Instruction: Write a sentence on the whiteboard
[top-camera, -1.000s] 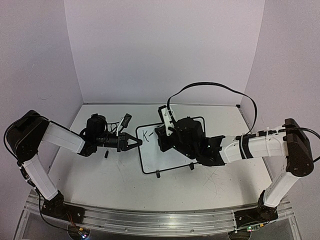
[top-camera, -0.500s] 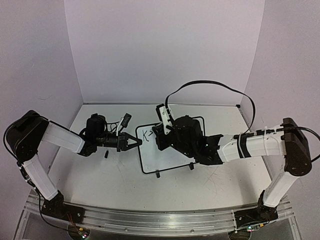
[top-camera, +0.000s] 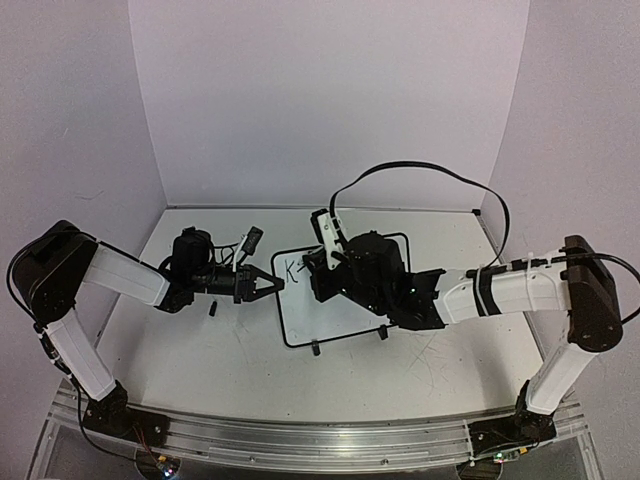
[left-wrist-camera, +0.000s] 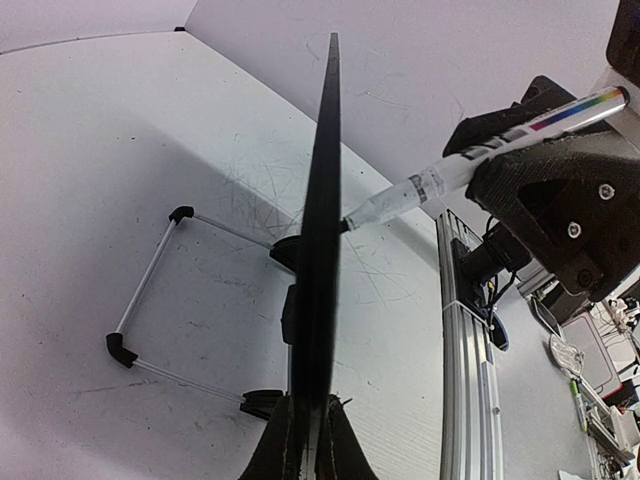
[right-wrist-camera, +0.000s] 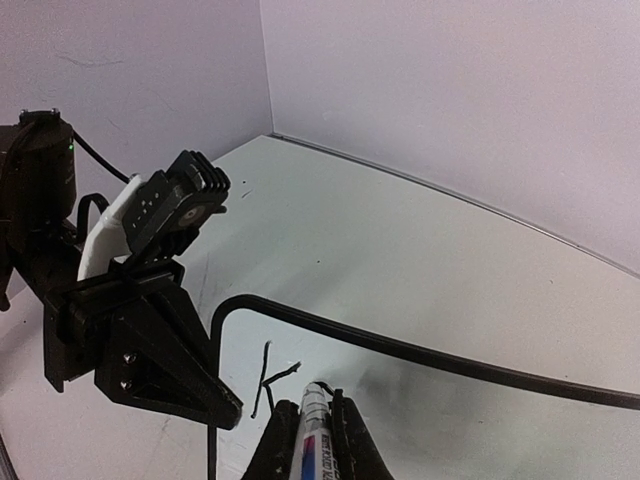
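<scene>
Top view, centre of frame: one small white rectangular board with a thin black frame (top-camera: 335, 318) stands on the white worktop (top-camera: 230, 350). Two small black feet (top-camera: 316, 348) show at its lower edge.

My left fingers (top-camera: 268, 285) are clenched on the board's left edge. In the left wrist view the board (left-wrist-camera: 322, 250) runs edge-on up the middle of the frame, pinched between both fingers (left-wrist-camera: 285, 450) at the bottom.

My right fingers (top-camera: 325, 265) are clenched around one slim white marker pen (top-camera: 328, 232), over the board's upper left part. In the left wrist view the pen (left-wrist-camera: 480, 155) slants in from the upper right and its tip meets the board face.

Writing count: one black handwritten letter, a K (top-camera: 293, 268), in the board's upper left corner. In the right wrist view the K (right-wrist-camera: 265, 380) sits just left of the pen (right-wrist-camera: 312, 430), lower centre.

Loose items: one small dark piece (top-camera: 212, 308) lies on the worktop below my left wrist. I cannot tell what it is.
</scene>
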